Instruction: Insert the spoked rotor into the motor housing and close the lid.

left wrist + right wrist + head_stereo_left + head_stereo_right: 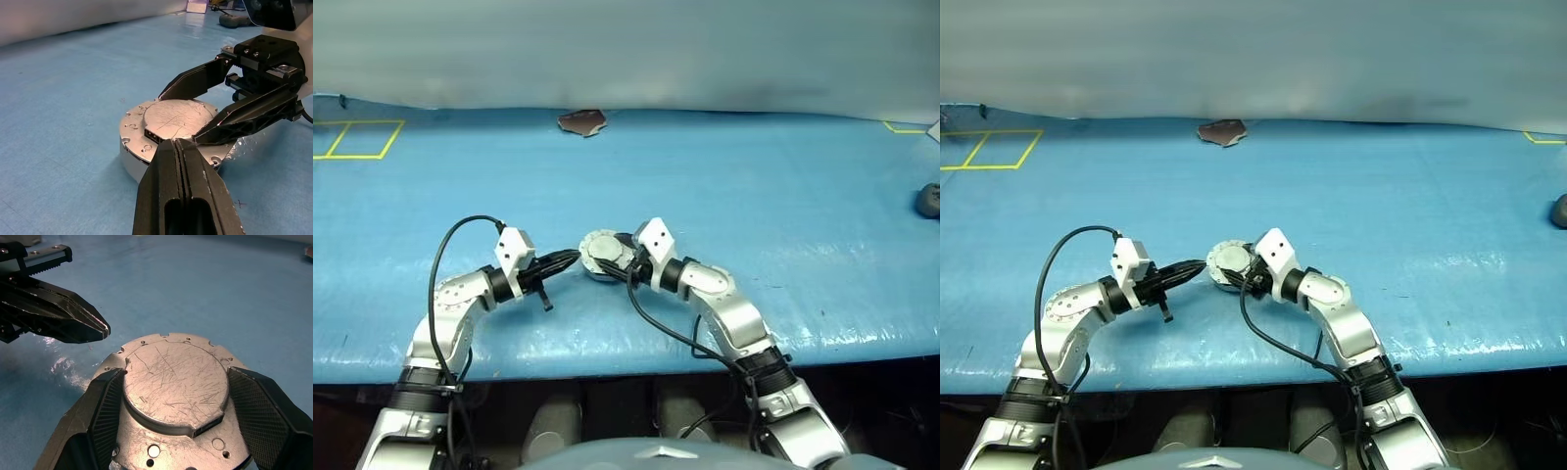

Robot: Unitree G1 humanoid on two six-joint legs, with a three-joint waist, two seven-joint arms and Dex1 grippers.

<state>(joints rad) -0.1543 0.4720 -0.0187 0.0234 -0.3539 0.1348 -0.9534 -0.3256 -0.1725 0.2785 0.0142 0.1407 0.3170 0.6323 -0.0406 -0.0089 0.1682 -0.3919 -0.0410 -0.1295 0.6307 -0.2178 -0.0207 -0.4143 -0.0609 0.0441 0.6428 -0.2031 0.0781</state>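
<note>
A wide table covered in wrinkled blue plastic sheeting (783, 196) fills the frame. A short round silver metal motor housing (603, 257) with its scratched pale lid (176, 382) closed sits at centre. Yellow tape squares (357, 138) mark the upper left; a small dark reddish scrap (582, 121) lies at top centre; a dark grey lump (929, 200) lies at the right edge.

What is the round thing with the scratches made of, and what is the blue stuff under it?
The lid looks like bare metal, probably aluminium: pale silver, dull shine, criss-crossed with fine scratches, small drilled holes around its rim. The motor housing below it shows the same silver wall. The blue table cover looks like a plastic sheet: it glints wetly and lies in soft wrinkles, though it could be coated fabric.
</note>
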